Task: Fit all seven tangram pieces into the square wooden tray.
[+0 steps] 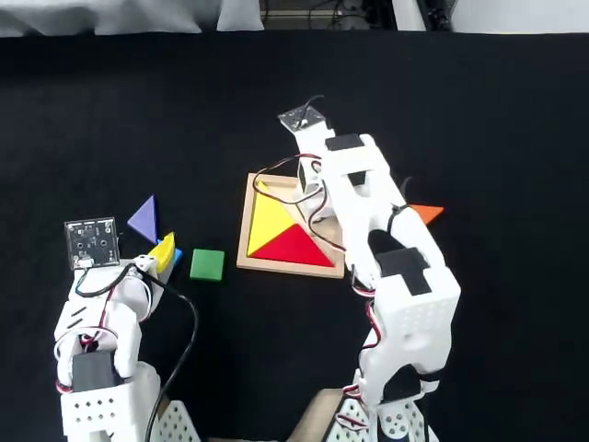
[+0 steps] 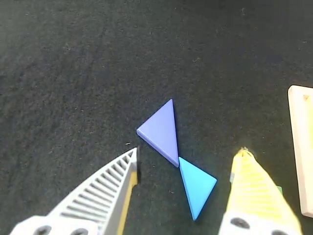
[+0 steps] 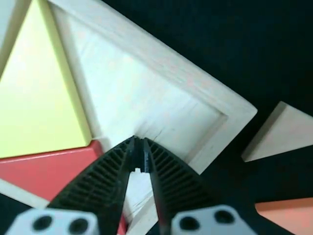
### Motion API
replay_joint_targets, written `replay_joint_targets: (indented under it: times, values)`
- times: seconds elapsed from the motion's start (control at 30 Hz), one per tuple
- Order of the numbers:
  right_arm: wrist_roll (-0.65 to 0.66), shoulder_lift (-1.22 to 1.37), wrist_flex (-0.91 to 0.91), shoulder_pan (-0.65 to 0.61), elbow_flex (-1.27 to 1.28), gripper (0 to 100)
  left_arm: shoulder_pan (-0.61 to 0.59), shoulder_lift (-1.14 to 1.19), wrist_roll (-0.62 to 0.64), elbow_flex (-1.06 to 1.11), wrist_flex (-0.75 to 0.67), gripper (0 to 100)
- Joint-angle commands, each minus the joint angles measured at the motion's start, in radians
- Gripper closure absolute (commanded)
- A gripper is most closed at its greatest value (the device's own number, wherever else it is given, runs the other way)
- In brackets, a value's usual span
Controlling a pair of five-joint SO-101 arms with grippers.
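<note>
Black table (image 1: 497, 110): carries all items.

Right arm (image 1: 405, 276): extends over the tray from the near edge. Left arm (image 1: 97, 350): stands at the near left corner, well apart from the tray.

Square wooden tray (image 1: 247, 241): lies flat at mid-table. It holds two large pieces, a yellow triangle (image 1: 269, 221) on the side toward the left arm and a red triangle (image 1: 294, 247) along the near edge. The two meet along one side and both sit flat inside the rim.

Green square (image 1: 207, 264): on the table between the left gripper and the tray, touching neither.

Orange piece (image 1: 426, 214): on the table beyond the right arm, outside the tray.

Pale triangle (image 3: 281, 129): on the table just beside a tray corner, not touching it, with the orange piece near it.

Purple triangle (image 2: 160, 131) and blue triangle (image 2: 196, 183): flat on the table, joined tip to tip (contact at one corner only).

Left gripper (image 2: 188, 152): fingers spread wide, holding nothing, one to each side of the purple and blue pair.

Right gripper (image 3: 139, 147): fingertips closed together with nothing between them, poised over bare tray floor beside the corner of the red triangle.
</note>
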Motion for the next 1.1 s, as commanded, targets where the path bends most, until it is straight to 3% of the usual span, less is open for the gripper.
replay_joint_targets:
  times: [0.0,0.23,0.63,1.07]
  values:
    - [0.0,0.028,-0.002,0.002,-0.058,98.7,-0.004,-0.012,-0.006,0.016,0.005,70]
    - [0.0,0.108,0.1,-0.014,-0.14,98.7,-0.004,-0.012,-0.006,0.016,0.005,70]
    - [0.002,0.153,0.176,-0.222,-0.194,98.8,-0.004,-0.012,-0.006,0.016,0.005,70]
    - [0.063,0.151,0.207,-0.236,-0.209,98.8,-0.004,-0.012,-0.006,0.016,0.005,70]
